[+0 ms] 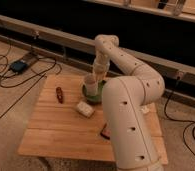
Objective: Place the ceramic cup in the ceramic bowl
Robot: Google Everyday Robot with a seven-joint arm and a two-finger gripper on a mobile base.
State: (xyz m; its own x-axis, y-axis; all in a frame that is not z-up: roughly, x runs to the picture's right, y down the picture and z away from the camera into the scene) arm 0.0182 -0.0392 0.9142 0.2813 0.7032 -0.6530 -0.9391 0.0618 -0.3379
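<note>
Gripper (95,76) hangs directly above the cup (91,85), apparently pinching its rim; beneath them sits the green bowl (86,94) on the table (51,130).

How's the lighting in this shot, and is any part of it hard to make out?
Camera view: warm, dim light on the wooden table; the background beyond is nearly black. The whole frame is soft, so the gripper blends into the ceramic cup over the ceramic bowl. The arm fills the foreground, hiding the table's right side.
</note>
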